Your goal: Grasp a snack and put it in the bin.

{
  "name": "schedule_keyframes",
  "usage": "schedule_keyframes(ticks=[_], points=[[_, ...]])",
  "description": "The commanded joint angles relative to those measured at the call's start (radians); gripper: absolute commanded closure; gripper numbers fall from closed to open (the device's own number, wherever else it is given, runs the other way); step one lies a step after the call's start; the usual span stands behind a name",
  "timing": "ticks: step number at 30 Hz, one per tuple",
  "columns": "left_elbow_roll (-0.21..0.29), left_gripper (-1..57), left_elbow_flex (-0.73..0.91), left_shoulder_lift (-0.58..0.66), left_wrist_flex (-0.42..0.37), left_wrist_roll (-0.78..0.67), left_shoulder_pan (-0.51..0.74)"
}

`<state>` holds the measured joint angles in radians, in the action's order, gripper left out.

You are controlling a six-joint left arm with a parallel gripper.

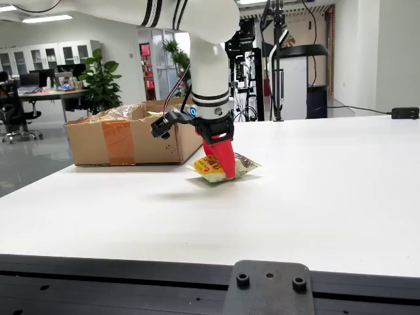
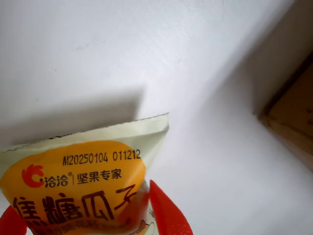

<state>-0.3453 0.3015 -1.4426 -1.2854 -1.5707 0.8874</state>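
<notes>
The red-fingered gripper pinches the yellow snack packet by its middle, apparently just clear of the white table, beside the cardboard box standing at the far-left edge for the drop.

One snack packet, one cardboard box

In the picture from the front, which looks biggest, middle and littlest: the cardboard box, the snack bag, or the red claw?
1. cardboard box, clearly biggest.
2. snack bag.
3. red claw, partly covering the bag, so these two look close.
</notes>
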Motion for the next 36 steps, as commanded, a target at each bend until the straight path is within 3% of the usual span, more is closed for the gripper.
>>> schedule_keyframes(ticks=[1, 14, 36], points=[[0.001, 13.3, 0.004, 0.001, 0.0, 0.0, 0.001], [0.012, 31.1, -0.048, -0.028, 0.001, 0.0, 0.014], [-0.014, 36.7, -0.23, -0.035, -0.006, 0.0, 0.046]])
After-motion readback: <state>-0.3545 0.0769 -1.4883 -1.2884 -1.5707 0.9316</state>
